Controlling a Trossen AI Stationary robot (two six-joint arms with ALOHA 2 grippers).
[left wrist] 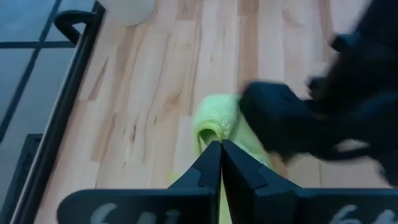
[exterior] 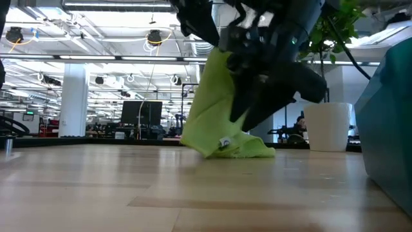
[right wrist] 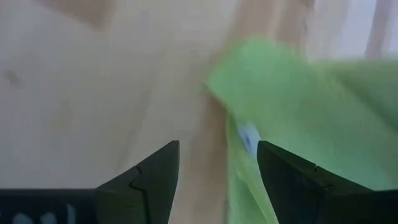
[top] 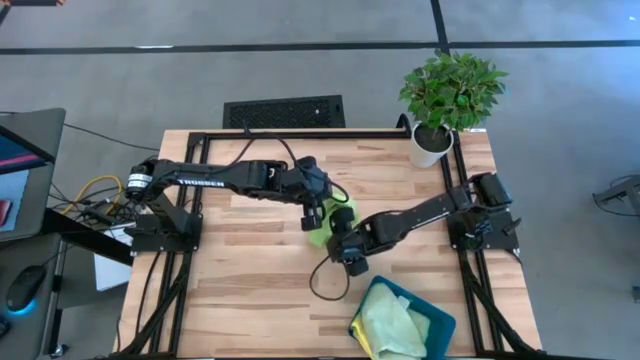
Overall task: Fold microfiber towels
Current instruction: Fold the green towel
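Nearest the low camera lies bare wooden counter (exterior: 96, 187), with the wall of a teal tray (exterior: 393, 129) at the near right edge. In the high view that tray holds a pale green towel (top: 385, 320) with a yellow towel (top: 358, 335) showing at its edge.

Mid-counter, the lime green towel (exterior: 222, 109) hangs as a draped column: its top corner is lifted, and its lower folds with a small white tag rest on the wood.

The left end effector (left wrist: 221, 163) has its fingers together, clamped on the towel's upper edge, so the cloth's long axis runs roughly vertical from grip to counter. The right end effector (right wrist: 217, 165) has its fingers spread wide apart and holds nothing; the cloth lies just ahead of the gap, overlapping one finger's side, with bare wood before the other.

Key relation: the free hanging part lies directly in front of the right end effector, which is the nearer free arm; a second grasp probably calls for a short advance toward the cloth.

Farthest back, a potted plant (top: 450, 100) stands at the counter's far right corner.
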